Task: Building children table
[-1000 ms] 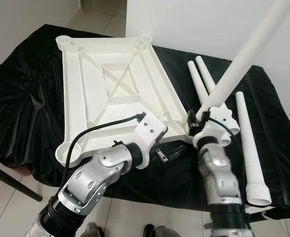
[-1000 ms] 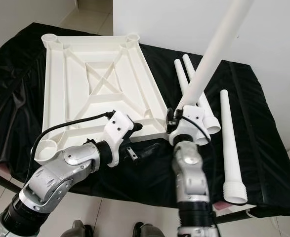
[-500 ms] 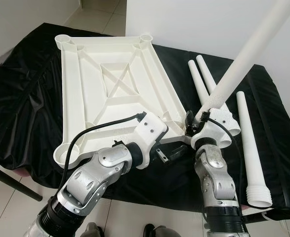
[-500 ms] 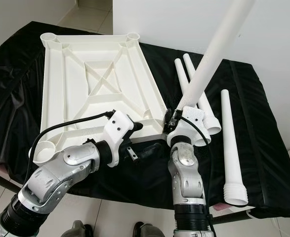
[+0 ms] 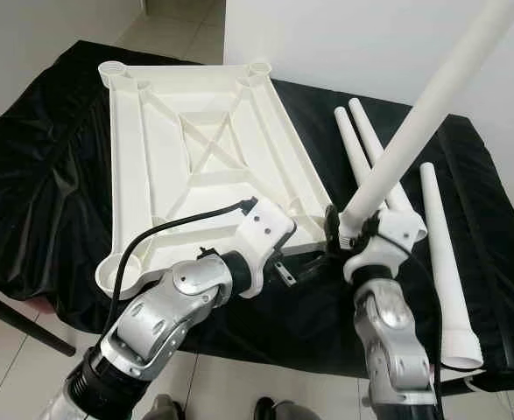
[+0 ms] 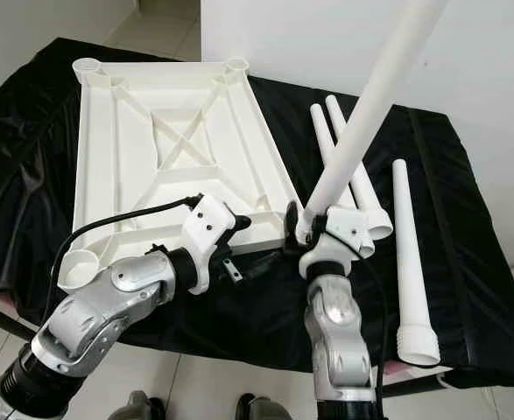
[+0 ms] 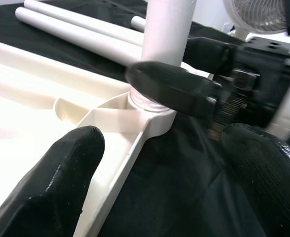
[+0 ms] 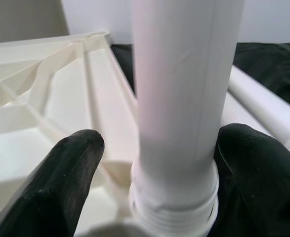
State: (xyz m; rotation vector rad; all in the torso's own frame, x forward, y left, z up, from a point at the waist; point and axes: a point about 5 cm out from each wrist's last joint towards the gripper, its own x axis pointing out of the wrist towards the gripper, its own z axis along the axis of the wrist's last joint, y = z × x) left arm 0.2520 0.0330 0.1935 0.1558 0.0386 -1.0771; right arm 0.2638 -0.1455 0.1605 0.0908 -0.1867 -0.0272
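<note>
At tabletop corner (image 5: 322, 229), right gripper (image 5: 344, 238) roughly horizontal.

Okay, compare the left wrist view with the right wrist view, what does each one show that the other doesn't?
Left wrist view: the right gripper seen from outside, one black finger across the table leg, plus a fan grille behind.
Right wrist view: the leg's threaded end close up between its own fingers.
Both: the leg meeting the corner socket of the upturned white tabletop, spare legs on the black cloth.

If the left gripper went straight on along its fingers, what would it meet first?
Most likely the corner socket of the tabletop, where the right gripper holds the leg; the left gripper points right at it, though depth is unclear.
</note>
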